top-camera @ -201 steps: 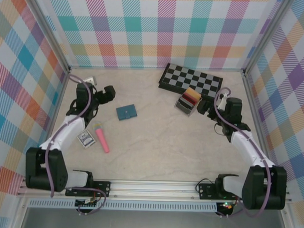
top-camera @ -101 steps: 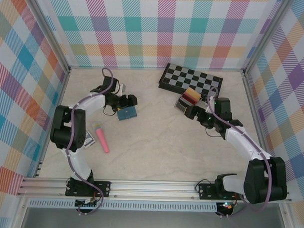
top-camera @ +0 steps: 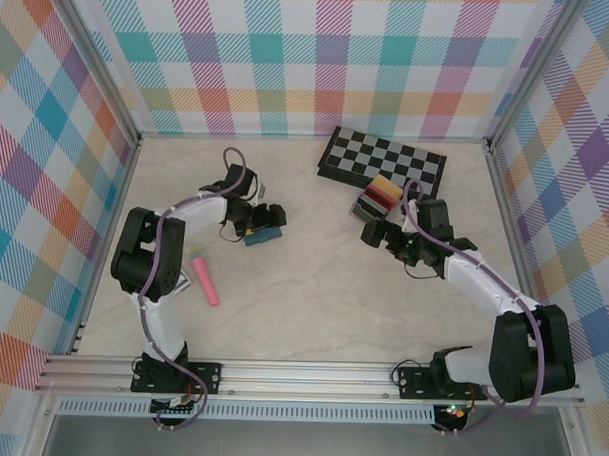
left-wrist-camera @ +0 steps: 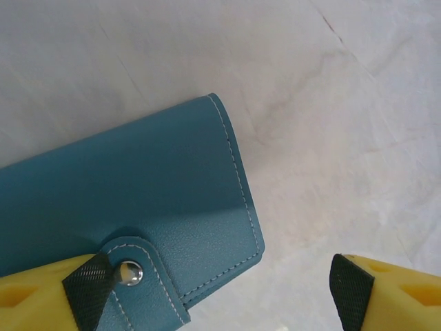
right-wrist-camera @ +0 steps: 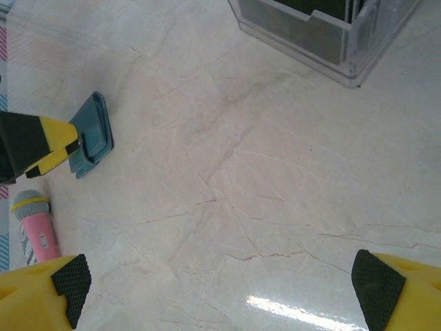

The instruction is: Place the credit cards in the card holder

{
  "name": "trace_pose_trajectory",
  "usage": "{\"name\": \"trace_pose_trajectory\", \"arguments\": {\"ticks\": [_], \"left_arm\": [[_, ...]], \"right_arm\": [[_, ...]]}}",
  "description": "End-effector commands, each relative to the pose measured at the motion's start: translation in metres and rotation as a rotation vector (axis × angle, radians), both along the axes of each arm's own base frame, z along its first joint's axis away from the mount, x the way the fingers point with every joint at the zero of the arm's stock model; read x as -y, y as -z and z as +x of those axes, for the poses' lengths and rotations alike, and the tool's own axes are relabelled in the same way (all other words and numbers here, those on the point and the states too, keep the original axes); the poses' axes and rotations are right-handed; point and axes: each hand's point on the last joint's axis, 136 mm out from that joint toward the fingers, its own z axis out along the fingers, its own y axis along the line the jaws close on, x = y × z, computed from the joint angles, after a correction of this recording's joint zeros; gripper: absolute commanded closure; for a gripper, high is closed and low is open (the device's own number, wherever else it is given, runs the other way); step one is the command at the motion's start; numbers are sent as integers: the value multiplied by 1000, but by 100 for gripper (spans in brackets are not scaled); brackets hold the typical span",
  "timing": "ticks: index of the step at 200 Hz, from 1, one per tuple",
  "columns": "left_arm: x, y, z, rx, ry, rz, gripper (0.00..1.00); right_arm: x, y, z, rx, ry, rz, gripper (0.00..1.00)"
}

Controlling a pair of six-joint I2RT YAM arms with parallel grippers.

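Note:
The card holder (left-wrist-camera: 138, 193), a teal-blue snap wallet, lies shut on the table left of centre (top-camera: 265, 236). My left gripper (left-wrist-camera: 220, 293) hangs open just over its corner, one pad by the snap flap and the other pad over bare table (top-camera: 269, 224). The credit cards (top-camera: 380, 194), red, yellow and dark, stand upright in a clear rack in front of the chessboard. My right gripper (right-wrist-camera: 220, 289) is open over bare table, just in front of that rack (top-camera: 374, 233). From the right wrist, the card holder (right-wrist-camera: 93, 134) lies far to the left.
A folded chessboard (top-camera: 383, 159) lies at the back right. A pink microphone (top-camera: 205, 277) lies near the left front, also seen from the right wrist. The clear rack (right-wrist-camera: 324, 31) stands close ahead of my right gripper.
My left arm has swung from the left wall over to the card holder, closing slightly. My right gripper has moved left and forward, off the rack's side.

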Motion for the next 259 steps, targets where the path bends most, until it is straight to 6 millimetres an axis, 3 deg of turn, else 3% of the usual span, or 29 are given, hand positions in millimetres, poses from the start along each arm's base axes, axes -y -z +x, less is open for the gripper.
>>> {"name": "trace_pose_trajectory", "arguments": {"ticks": [1, 14, 36, 65, 81, 100, 111, 128, 151, 184, 259], "left_arm": [[15, 22, -49, -160, -101, -17, 15], [24, 24, -61, -198, -210, -73, 15], [60, 15, -73, -169, -296, -222, 16], [105, -19, -89, -107, -255, -279, 17], [99, -42, -89, -35, -253, -220, 16], [72, -60, -81, 52, -277, -107, 13], [56, -57, -81, 36, -272, -40, 13], [51, -50, -72, 0, -226, -36, 14], [65, -43, -62, -25, -116, -68, 16], [85, -25, -61, -98, 8, -66, 19], [94, -4, -88, -193, 87, -92, 23]], "right_arm": [[4, -2, -4, -27, 29, -15, 0], [6, 0, -6, -47, 47, -16, 0], [4, 3, -10, -77, 60, -1, 2], [3, 10, -15, -116, 73, 9, 10], [-1, 11, -17, -126, 69, 29, 18], [-8, 12, -20, -136, 64, 65, 27], [-14, 16, -21, -158, 63, 82, 34], [-29, 20, -24, -184, 22, 95, 42], [-50, 26, -29, -210, -21, 85, 48], [-75, 33, -37, -229, -57, 72, 49], [-82, 48, -46, -272, -33, 50, 49]]}}
